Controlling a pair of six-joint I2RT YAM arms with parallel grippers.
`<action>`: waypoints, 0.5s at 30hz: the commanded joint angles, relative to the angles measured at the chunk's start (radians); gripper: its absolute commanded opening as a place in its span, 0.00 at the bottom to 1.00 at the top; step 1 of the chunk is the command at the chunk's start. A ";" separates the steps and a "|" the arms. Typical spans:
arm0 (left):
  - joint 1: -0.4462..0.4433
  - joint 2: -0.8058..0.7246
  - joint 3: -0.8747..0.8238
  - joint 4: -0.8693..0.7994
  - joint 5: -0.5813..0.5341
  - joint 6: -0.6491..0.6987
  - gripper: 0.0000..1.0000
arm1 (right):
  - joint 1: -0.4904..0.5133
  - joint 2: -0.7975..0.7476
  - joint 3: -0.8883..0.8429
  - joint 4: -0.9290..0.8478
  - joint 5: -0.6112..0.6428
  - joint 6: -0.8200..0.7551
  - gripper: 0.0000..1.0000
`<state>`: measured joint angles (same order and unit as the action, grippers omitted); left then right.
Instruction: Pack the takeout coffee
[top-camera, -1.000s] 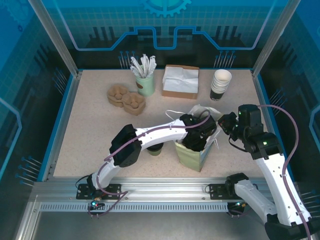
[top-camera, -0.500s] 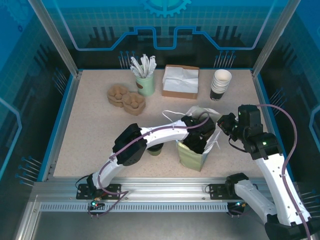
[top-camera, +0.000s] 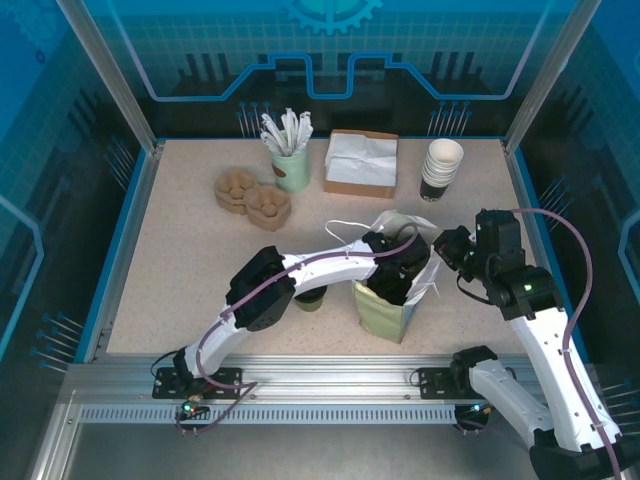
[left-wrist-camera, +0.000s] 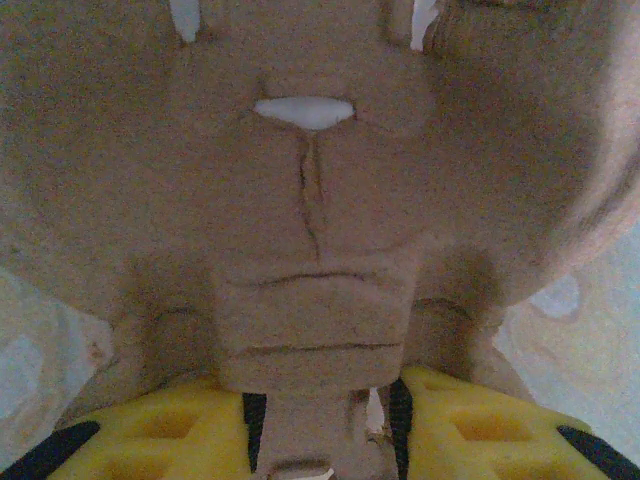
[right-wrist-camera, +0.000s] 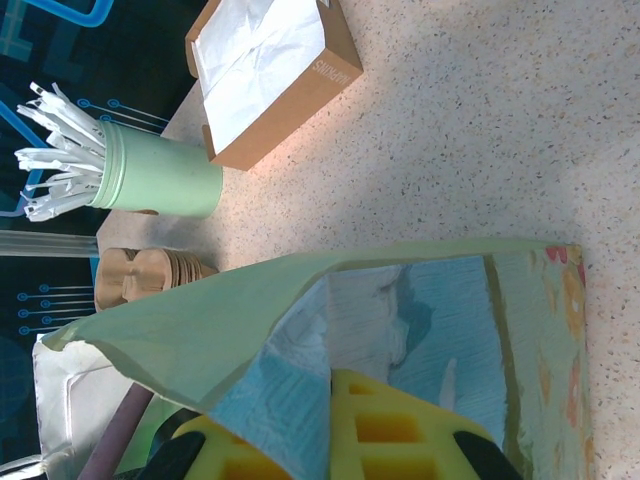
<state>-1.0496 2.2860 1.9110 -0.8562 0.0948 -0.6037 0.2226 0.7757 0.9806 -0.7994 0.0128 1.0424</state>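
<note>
The pale green paper bag (top-camera: 383, 313) stands open near the table's front. My left gripper (top-camera: 396, 276) reaches down into its mouth. In the left wrist view its yellow fingers (left-wrist-camera: 150, 432) are part open around a brown pulp cup carrier (left-wrist-camera: 310, 230), close against the lens. My right gripper (top-camera: 447, 246) is shut on the bag's right rim, and the folded paper edge (right-wrist-camera: 300, 330) sits pinched between its yellow fingers (right-wrist-camera: 400, 430). The takeout coffee (top-camera: 310, 298), a small greenish cup with a black lid, stands left of the bag, partly hidden under my left arm.
Along the back stand a green cup of wrapped straws (top-camera: 290, 165), a brown box of napkins (top-camera: 360, 165) and a stack of lidless cups (top-camera: 442, 170). A stack of pulp carriers (top-camera: 252, 197) lies at the back left. The straw cup (right-wrist-camera: 160, 180) and box (right-wrist-camera: 270, 75) lie beyond the bag.
My left arm's elbow has shifted slightly to the right while its gripper stays in the bag. The right arm holds still on the bag's rim.
</note>
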 joint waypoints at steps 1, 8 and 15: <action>0.002 0.030 -0.032 -0.019 -0.022 -0.015 0.40 | 0.011 -0.022 0.021 0.088 -0.059 -0.018 0.00; 0.026 -0.028 0.034 -0.114 -0.085 0.017 0.40 | 0.011 -0.036 0.048 0.097 -0.082 -0.033 0.00; 0.028 -0.067 0.066 -0.125 -0.108 0.030 0.40 | 0.010 -0.038 0.040 0.087 -0.087 -0.050 0.00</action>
<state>-1.0294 2.2646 1.9526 -0.9382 0.0242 -0.5930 0.2226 0.7544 0.9936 -0.7670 -0.0391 1.0122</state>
